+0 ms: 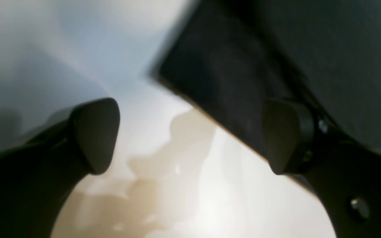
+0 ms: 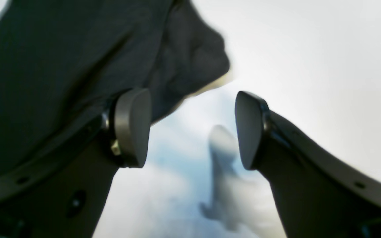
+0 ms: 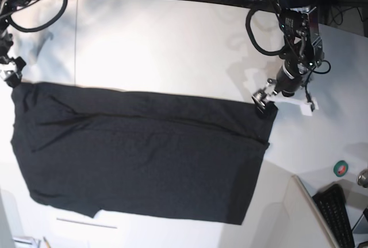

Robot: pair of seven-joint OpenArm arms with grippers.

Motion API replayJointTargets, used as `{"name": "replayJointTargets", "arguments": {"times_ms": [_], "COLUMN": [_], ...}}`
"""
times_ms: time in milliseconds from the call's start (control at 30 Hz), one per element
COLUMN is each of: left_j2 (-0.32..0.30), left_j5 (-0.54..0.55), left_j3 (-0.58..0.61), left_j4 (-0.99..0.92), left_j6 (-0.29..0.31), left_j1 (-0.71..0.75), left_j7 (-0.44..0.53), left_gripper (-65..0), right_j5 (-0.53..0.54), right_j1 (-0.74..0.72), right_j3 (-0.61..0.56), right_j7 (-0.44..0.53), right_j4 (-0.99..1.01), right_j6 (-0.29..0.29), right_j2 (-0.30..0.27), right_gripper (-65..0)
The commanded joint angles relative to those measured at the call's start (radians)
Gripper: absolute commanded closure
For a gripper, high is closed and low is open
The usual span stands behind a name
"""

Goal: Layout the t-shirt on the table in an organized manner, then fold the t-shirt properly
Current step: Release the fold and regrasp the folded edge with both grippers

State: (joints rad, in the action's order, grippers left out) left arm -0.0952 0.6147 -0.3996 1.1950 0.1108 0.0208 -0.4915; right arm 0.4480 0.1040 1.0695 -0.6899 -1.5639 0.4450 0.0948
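My right gripper [image 2: 192,130] sits spread at the far-left corner of the black soft cloth t-shirt [image 3: 144,156], which lies nearly flat on the white table [image 3: 172,46]; the left gripper [image 1: 190,135] gapes too. I judge layout nearly done, folding untouched.

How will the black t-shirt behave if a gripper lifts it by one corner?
The t-shirt would probably droop, not hold its shape: it lies flat with soft creases. It looks light and thin. On the smooth table it may slide and bunch. Both the left gripper and the right gripper are open at its corners.
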Motion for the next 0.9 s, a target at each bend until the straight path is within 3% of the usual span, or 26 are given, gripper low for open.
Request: {"name": "replayJointTargets", "arguments": {"times_ms": [0,167,367,500,533,700,867], "left_j2": [-0.007,-0.007,-0.007,-0.008,-0.008,-0.018,-0.039], "left_j5": [0.041,0.09,0.09,0.09,0.09,0.089,0.089], "left_j3": [-0.014,-0.025,-0.025,-0.025,-0.025,-0.023,-0.023], "left_j4": [-0.013,-0.097,-0.183,-0.254,-0.266,-0.28,-0.281], "left_j6": [0.008,0.008,0.008,0.008,0.008,0.008,0.008], "left_j1": [-0.026,-0.065,-0.144,-0.183,-0.187,-0.187,-0.187], "left_j7": [0.006,0.009,0.006,0.006,0.006,0.011,0.011], "left_gripper": [-65.0,-65.0,-65.0,-65.0,-60.9,-25.8,-2.5], "right_j5": [0.041,0.068,0.067,0.067,0.067,0.067,0.065], "right_j1": [0.007,0.0,-0.072,-0.154,-0.168,-0.194,-0.221], "right_j3": [0.002,0.001,0.008,0.077,0.082,0.084,0.082], "right_j7": [0.016,0.02,0.022,0.046,0.062,0.123,0.184], "right_j4": [-0.007,0.099,0.293,0.477,0.521,0.67,0.77], "right_j6": [0.007,0.007,0.007,0.007,0.007,0.007,0.007], "right_j2": [-0.011,-0.023,-0.102,-0.158,-0.175,-0.231,-0.266], "right_gripper": [-36.6,-36.6,-36.5,-36.5,-36.5,-36.5,-36.2]}}
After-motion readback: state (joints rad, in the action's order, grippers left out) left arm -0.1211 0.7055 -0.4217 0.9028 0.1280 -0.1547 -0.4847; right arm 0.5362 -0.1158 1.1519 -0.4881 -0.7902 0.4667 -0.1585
